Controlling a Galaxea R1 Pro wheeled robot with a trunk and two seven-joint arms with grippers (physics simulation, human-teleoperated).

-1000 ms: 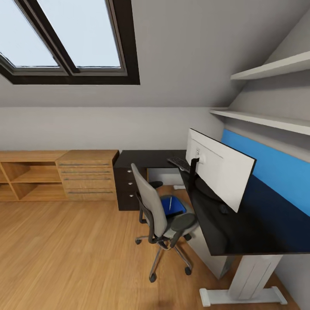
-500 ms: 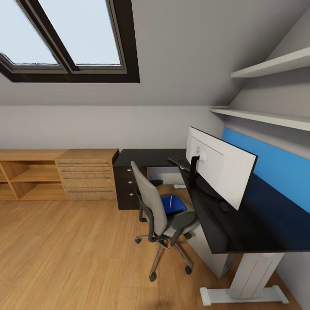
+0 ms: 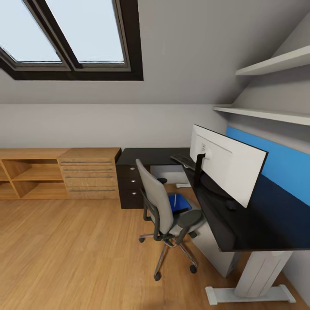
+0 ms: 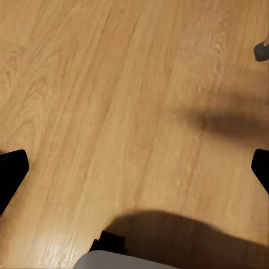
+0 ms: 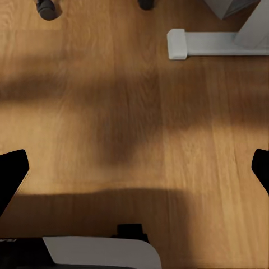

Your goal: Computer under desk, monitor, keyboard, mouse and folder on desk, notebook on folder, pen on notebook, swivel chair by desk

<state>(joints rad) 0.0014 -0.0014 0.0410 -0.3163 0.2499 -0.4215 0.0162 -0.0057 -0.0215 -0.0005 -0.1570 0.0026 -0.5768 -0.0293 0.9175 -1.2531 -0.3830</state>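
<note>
The black desk (image 3: 254, 224) runs along the right wall and turns the far corner. On it stands the monitor (image 3: 230, 165), white back toward me, with the keyboard (image 3: 182, 160) beyond it and the small black mouse (image 3: 231, 205) by its base. The light grey computer (image 3: 214, 249) sits under the desk. The swivel chair (image 3: 160, 206) faces the desk; the blue folder (image 3: 179, 202) lies on its seat with a thin pale pen (image 3: 177, 200) on it. The notebook is hidden from here. My left gripper (image 4: 134, 171) and right gripper (image 5: 134, 171) hang open over bare wooden floor.
A black drawer unit (image 3: 129, 185) closes the desk's far end, beside a wooden chest of drawers (image 3: 89, 173) and open shelving (image 3: 28, 176). The desk's white foot (image 5: 213, 42) and chair casters (image 5: 47, 8) lie near my right gripper. Wall shelves (image 3: 267, 114) overhang the desk.
The whole head view has shifted, so the camera moved a little; desk and chair now sit slightly further right in the picture. Nothing in the room has moved.
</note>
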